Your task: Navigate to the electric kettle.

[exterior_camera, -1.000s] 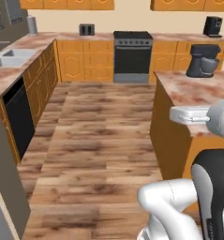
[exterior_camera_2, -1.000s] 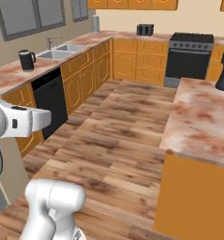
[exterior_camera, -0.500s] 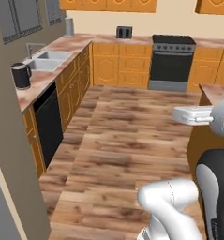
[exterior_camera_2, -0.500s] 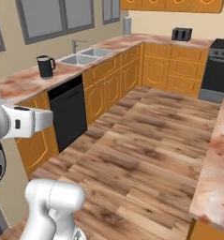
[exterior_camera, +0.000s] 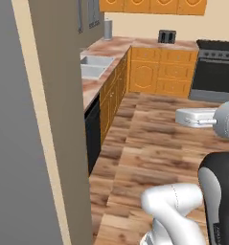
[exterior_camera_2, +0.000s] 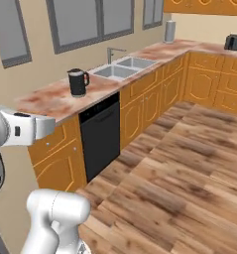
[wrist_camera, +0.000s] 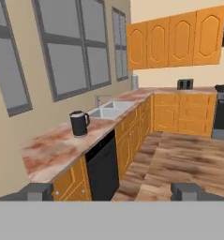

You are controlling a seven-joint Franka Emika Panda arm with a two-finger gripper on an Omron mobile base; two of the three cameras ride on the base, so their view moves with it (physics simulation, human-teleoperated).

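3 views put you in an L-shaped kitchen with a wood plank floor [exterior_camera_2: 189,163] and orange base cabinets [exterior_camera_2: 140,109] running along 2 walls. In your left base view a tall grey and tan panel [exterior_camera: 34,119] stands close at the left edge and blocks that side. Along the window wall the pink marbled surface [exterior_camera_2: 50,101] runs from the near end past a double sink [exterior_camera_2: 121,68] to the corner. A black dishwasher [exterior_camera_2: 101,134] sits under that surface, between the near cabinet and the cabinets below the sink. Large grey windows [wrist_camera: 76,56] sit above the surface, and orange wall cabinets [wrist_camera: 179,42] hang over the far run. At the far right you can see a dark stove [exterior_camera: 215,72] set into the back run.

The electric kettle [exterior_camera_2: 78,82] stands upright on the surface, to the near side of the sink and roughly above the dishwasher; in your hand view it [wrist_camera: 79,123] sits left of centre, its handle toward the sink. A black toaster [exterior_camera: 167,36] rests on the back run, and a grey canister [exterior_camera_2: 169,31] stands near the corner.

Your hand [wrist_camera: 111,191] holds nothing, its 2 fingertips [wrist_camera: 38,191] spread wide apart, well short of the kettle.
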